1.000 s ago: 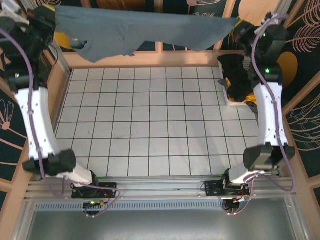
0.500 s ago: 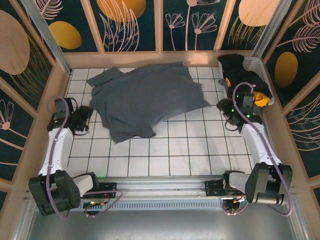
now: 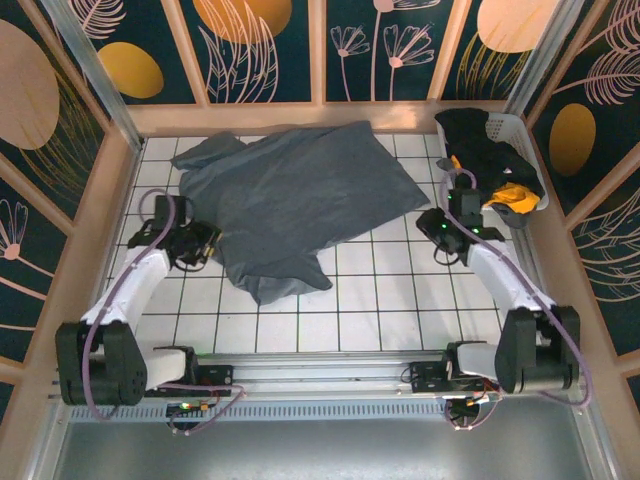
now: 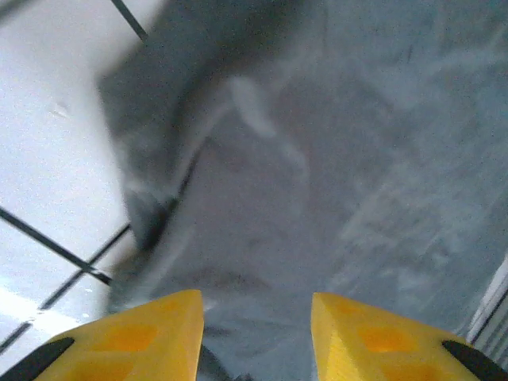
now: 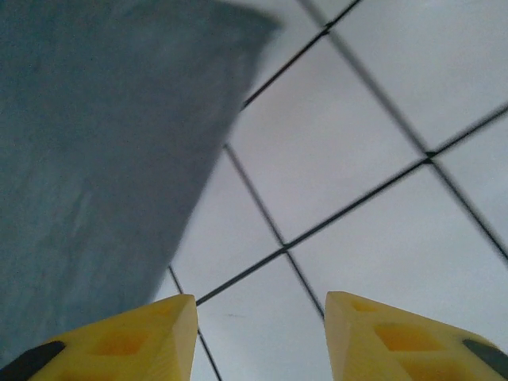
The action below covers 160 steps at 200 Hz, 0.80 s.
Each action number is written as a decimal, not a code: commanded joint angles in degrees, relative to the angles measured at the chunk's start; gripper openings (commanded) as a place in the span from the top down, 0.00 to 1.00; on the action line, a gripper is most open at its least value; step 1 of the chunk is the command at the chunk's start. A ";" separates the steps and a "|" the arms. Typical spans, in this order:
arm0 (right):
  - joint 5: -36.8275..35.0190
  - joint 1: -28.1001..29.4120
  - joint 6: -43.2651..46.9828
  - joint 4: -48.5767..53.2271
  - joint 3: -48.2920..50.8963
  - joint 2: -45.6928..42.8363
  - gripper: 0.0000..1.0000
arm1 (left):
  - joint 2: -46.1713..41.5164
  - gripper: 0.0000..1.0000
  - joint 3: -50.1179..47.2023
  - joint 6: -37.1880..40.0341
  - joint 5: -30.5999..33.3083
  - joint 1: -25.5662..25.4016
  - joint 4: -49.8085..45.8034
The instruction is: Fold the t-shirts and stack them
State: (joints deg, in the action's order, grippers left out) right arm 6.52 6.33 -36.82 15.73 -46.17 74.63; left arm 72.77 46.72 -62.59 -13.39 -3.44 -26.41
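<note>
1. Grey t-shirt (image 3: 295, 205): one item, spread on the table to the left of the basket with one corner close to it. It lies mostly flat, with a rumpled flap at the corner farthest from the basket.
2. Handling, by judgement: light, limp, no stiffness. It will likely sag and crease under any lift and drag on the tiles. It cannot break. A single thin layer calls for a pinch taken low against the table.
3. Where to hold, by judgement: two edge points at once. One is the corner pointing toward the basket, the other the bunched edge on the side away from it. Hems and seams offer thicker cloth than the middle.
4. Black t-shirt (image 3: 470, 135) and orange-yellow t-shirt (image 3: 510, 193): heaped unfolded in the basket.
5. Left gripper (image 3: 205, 243): at the grey t-shirt's edge on the side away from the basket. Its fingers stand apart with nothing between them, and its wrist view has cloth directly beneath.
6. Right gripper (image 3: 432, 228): between the grey t-shirt and the basket, just beside the shirt's corner. Its fingers stand apart and empty over bare tile.
7. Basket (image 3: 512, 128): white plastic, in the table's far right corner.
8. Table (image 3: 380, 310): white tiles, dark grid lines.
</note>
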 commanded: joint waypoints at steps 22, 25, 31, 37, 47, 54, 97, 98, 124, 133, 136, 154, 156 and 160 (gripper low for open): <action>0.42 3.52 3.89 -9.36 -10.81 15.36 0.69 | 9.44 0.65 0.59 -12.04 -2.77 -7.63 12.21; 0.34 3.54 4.01 -9.53 -11.62 16.45 0.69 | 10.54 0.65 1.05 -12.13 -2.78 -7.85 12.52; 0.09 3.60 4.46 -9.80 -13.31 18.84 0.69 | 12.29 0.65 2.04 -12.13 -2.74 -8.30 13.05; -0.21 3.54 5.07 -9.63 -15.19 21.31 0.70 | 13.84 0.65 2.87 -11.82 -2.59 -8.48 13.51; -1.00 3.58 5.79 -8.34 -18.90 25.77 0.70 | 16.70 0.65 4.53 -11.21 -1.83 -8.56 13.52; -1.22 3.49 6.32 -6.84 -21.78 29.17 0.71 | 18.39 0.66 5.51 -10.69 -1.05 -8.46 13.49; -7.07 3.16 6.60 13.11 -41.14 48.56 0.76 | 25.05 0.67 8.70 -9.73 3.45 -7.99 10.59; -7.15 3.16 6.59 13.63 -41.56 48.88 0.76 | 25.09 0.67 8.67 -9.74 3.50 -7.99 10.59; -10.61 3.33 5.35 24.81 -45.65 53.23 0.78 | 24.67 0.67 7.47 -8.09 3.98 -6.97 8.85; -11.64 3.23 4.54 26.14 -43.50 51.95 0.79 | 24.29 0.66 6.84 -7.01 4.15 -6.37 7.88; -12.01 3.11 4.20 26.31 -42.38 51.29 0.79 | 24.01 0.66 6.47 -6.69 4.22 -6.26 7.65; -12.79 2.81 2.54 25.72 -34.16 45.90 0.81 | 23.00 0.66 4.55 -5.02 3.88 -4.73 6.84; -12.73 2.79 2.36 25.62 -33.13 45.28 0.81 | 22.91 0.66 4.37 -4.76 3.78 -4.56 6.78; -12.49 2.67 2.15 25.50 -31.25 44.00 0.81 | 22.71 0.66 4.03 -4.42 3.57 -4.27 6.62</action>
State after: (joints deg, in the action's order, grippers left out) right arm -2.50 9.72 -32.29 28.82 -87.96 122.34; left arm 97.32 53.41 -70.17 -10.55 -9.61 -16.08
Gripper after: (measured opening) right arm 0.193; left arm 0.337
